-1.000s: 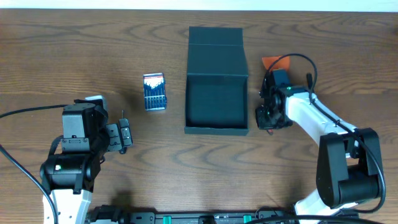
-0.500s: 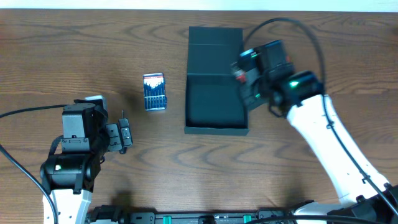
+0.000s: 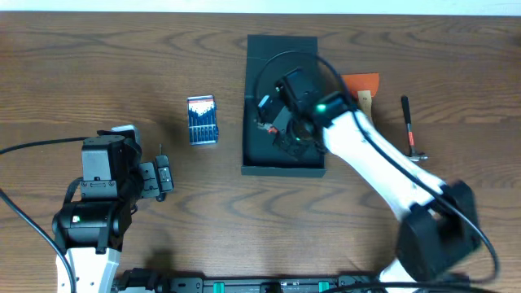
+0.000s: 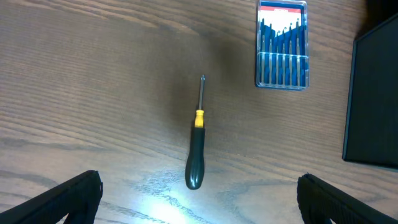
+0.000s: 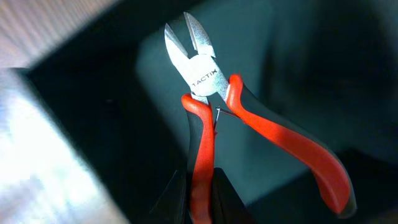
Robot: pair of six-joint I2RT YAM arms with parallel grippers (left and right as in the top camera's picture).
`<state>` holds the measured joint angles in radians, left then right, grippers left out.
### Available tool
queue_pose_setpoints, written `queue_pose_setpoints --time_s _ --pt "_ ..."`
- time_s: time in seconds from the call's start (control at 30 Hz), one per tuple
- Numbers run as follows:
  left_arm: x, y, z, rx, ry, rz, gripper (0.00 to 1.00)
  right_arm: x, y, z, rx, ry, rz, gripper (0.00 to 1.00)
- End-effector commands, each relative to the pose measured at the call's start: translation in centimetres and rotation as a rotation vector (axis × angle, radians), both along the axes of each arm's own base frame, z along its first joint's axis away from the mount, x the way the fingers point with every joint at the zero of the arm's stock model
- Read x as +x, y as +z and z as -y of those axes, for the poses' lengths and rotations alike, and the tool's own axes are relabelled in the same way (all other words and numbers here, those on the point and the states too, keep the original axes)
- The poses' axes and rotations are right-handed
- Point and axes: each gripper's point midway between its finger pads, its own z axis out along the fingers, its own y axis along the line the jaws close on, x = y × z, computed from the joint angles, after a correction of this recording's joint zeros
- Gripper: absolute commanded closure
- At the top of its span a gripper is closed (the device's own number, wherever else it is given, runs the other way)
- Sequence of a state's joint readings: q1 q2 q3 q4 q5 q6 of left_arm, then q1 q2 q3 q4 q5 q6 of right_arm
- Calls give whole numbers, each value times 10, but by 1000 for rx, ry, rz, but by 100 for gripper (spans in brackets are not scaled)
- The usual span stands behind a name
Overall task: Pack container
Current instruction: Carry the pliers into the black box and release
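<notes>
Two grippers checked. The right gripper (image 5: 200, 196) is clenched on one red handle of the side cutters (image 5: 208, 106), low on the grip. The 2nd handle splays free, steel nose pointing away. The cutters hang within the walls of the container (image 3: 281, 49); can't tell if they touch its floor. The container sits mid-surface, flap lid laid open on the far side, with the bit case (image 3: 202, 120) well apart to its left. The left gripper (image 4: 199, 208) is released, jaws wide, hovering over a screwdriver (image 4: 196, 146) on the surface (image 3: 98, 73); nothing held.

Handling, est.: the container looks like thin matte card. It is prob. light, with walls that stand but flex if pinched, and it is likely to skid on smooth wood if nudged. Best hold is a side wall near a corner, not the flap (hinge = weak pt).
</notes>
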<state>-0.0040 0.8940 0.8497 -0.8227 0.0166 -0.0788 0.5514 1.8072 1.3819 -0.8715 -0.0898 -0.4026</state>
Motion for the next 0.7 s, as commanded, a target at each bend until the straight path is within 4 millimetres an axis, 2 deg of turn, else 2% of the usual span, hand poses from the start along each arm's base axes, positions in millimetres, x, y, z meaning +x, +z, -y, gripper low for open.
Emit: queue_pose_setpoints --time_s 0.0,0.23,0.37,0.4,0.43,0.47,0.53,0.57,0.6,0.63,0.67 --pt "2 9 1 -3 1 22 1 4 -23 3 -27 15 -40 99" --pt "3 9 1 -3 1 22 2 -6 -75 7 -89 27 -167 98" --pt "3 9 1 -3 1 22 1 -12 -85 9 -103 28 -203 86" --pt "3 9 1 -3 1 22 1 -12 -85 9 -104 28 -204 77" --pt "3 9 1 -3 1 22 1 -12 -83 9 -102 26 -202 62" --pt "3 9 1 -3 1 22 1 -12 -81 9 -101 21 -201 51" --pt "3 9 1 -3 1 22 2 -11 -70 9 -94 -2 -196 43" --pt "3 9 1 -3 1 22 1 -10 -62 8 -87 -18 -189 36" --pt "3 9 1 -3 1 22 1 -8 -51 7 -78 -38 -181 11" --pt "3 9 1 -3 1 22 2 -6 -39 7 -70 -50 -171 1" --pt "3 9 1 -3 1 22 1 -3 -21 6 -58 -64 -152 1"
